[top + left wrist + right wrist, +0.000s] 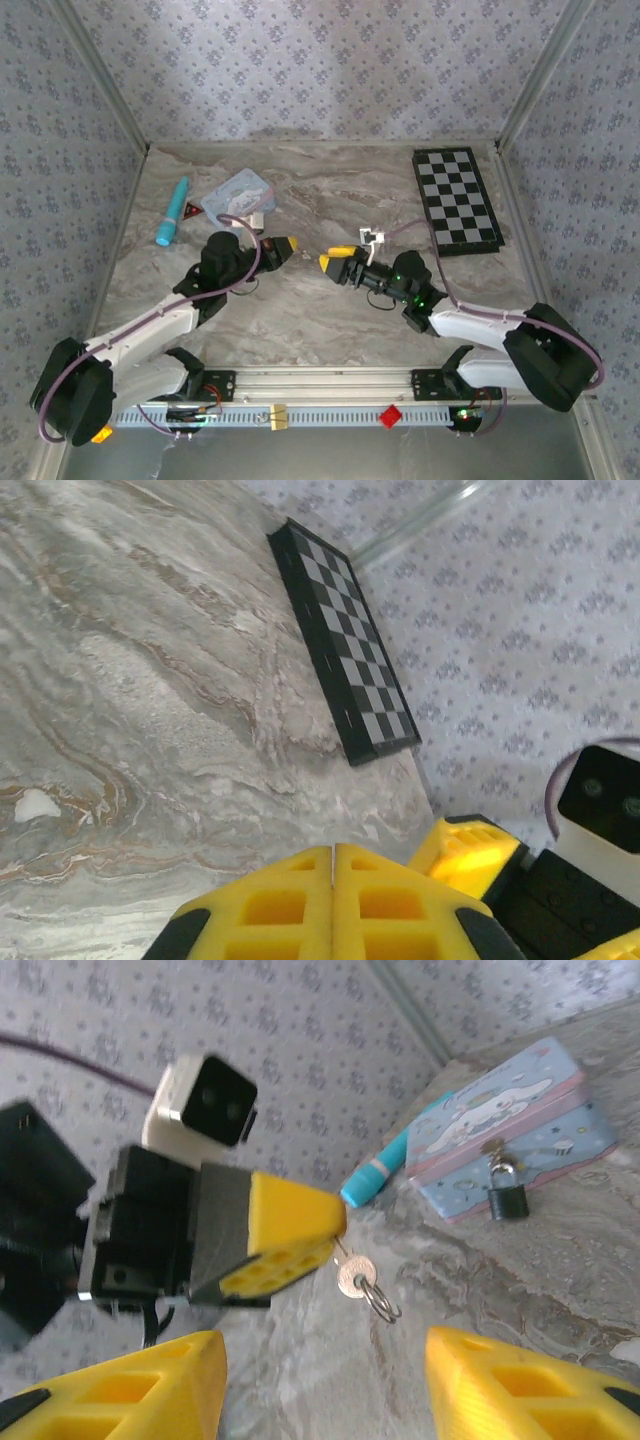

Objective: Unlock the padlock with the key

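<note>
My left gripper point(335, 1238) clamps the key point(352, 1276), I judge for the far-left padlock point(507, 1201); my right gripper point(325, 1388) has its jaws apart.

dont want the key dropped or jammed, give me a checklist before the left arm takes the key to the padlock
1. Key pinched in left tool: ok.
2. Right tool open and apart from the key: ok.
3. Padlock in sight, hanging on the tin: ok.
4. Key's blade end free to insert: not ok, the ringed end hangs out.
5. Padlock's slot turned toward the key: cannot tell.
</note>
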Robot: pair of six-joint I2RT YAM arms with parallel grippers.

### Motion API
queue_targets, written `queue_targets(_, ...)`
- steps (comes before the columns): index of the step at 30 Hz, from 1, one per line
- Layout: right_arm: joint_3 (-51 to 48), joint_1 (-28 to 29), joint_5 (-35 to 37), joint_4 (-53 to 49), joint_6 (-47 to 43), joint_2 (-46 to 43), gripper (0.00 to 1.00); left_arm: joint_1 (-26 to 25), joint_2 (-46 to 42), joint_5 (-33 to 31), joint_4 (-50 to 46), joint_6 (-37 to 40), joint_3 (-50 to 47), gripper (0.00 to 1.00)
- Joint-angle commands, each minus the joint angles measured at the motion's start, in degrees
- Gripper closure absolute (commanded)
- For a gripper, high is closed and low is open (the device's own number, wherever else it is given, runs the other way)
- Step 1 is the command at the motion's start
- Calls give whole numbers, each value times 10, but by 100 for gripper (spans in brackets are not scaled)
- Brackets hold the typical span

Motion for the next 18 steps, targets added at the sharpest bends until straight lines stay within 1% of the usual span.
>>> queue_targets(1,-8,21,98,99,85,15,44,-20,1,-53,75,-91,3,100)
queue_targets(5,7,26,81,120,107,34,42,-41,5,-55,78,-92,20,100)
queue_targets(6,10,24,74,118,110,37,40,-46,6,-54,77,-91,25,100)
queue_targets(7,12,22,68,119,114,40,36,-51,8,-51,76,-90,30,100)
queue_targets(9,11,11,53,122,127,45,33,-60,10,-48,75,-85,37,100)
queue_targets(12,9,-10,28,120,141,44,32,-68,12,-45,73,-79,40,100)
queue_targets(14,6,-19,21,118,151,42,28,-72,13,-39,79,-78,40,100)
queue_targets(18,11,-26,-6,107,150,41,26,-81,19,-31,86,-67,49,100)
